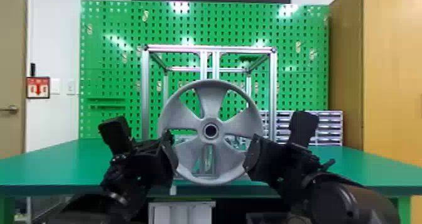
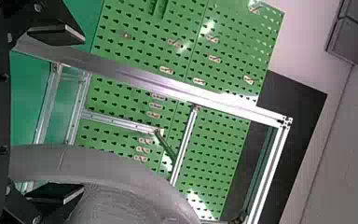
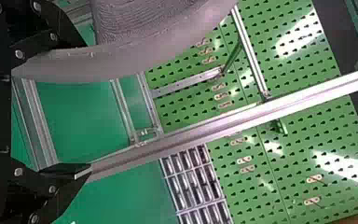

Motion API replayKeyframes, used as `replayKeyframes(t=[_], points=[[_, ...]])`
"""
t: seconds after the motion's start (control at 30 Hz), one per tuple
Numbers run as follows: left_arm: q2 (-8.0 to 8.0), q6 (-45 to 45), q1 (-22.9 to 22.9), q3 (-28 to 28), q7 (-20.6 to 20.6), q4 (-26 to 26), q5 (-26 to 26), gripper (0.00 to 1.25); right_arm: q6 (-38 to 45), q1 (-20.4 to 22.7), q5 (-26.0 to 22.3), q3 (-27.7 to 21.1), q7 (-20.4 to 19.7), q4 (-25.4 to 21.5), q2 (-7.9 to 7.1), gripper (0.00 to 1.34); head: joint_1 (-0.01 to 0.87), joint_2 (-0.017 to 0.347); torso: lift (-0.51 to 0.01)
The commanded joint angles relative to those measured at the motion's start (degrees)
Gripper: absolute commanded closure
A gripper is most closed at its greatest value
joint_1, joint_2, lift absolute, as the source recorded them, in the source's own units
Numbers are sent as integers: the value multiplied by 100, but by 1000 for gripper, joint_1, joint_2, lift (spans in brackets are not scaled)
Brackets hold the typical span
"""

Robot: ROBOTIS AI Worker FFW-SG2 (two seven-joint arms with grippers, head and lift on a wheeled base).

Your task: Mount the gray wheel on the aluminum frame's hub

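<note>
Nearest us, our left gripper (image 2: 81,114) and right gripper (image 3: 87,106) flank the gray wheel (image 1: 210,98) low on its left and right sides. Both claws are wide open: on each, one finger lies by the inner side of the rim and the other stands well apart outside it, so we clamp nothing. Whether the inner fingers touch the rim we cannot tell.

The wheel stands upright, its bore facing us, in front of the aluminum frame (image 1: 273,91). We take it to be on the hub, or close to it (the wheel hides that joint, so we can't be sure how deep it sits). To finish well, we should keep its face square to the frame, press evenly left and right, and check that it bears its own weight before drawing both claws straight back; a snagged finger could tilt or drag it off.

Under the frame lies the green table (image 1: 47,163); farther off are the drawers (image 1: 329,126) at right and the pegboard (image 1: 110,29).
</note>
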Motion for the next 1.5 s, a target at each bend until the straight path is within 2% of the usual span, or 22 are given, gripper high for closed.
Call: replayKeyframes(t=[0.0,0.43,0.63,1.07,1.47], points=[[-1,28,-13,7,-62,-1,37,107,-25,10,-3,1,0,-2,8,331,-5,6,-499],[-18,37,-22,-11,-185,-1,45,62,-148,28,-12,28,44,-2,8,62,-5,6,-499],[-18,54,-22,16,-290,-1,19,27,-210,54,-12,28,132,-2,8,15,-5,6,-499],[-27,63,22,42,-325,-53,-16,27,-263,98,-12,37,167,-37,8,4,-5,6,-499],[-9,151,224,112,-246,-493,-245,19,-245,335,-108,19,167,-530,8,-2,-5,6,-499]])
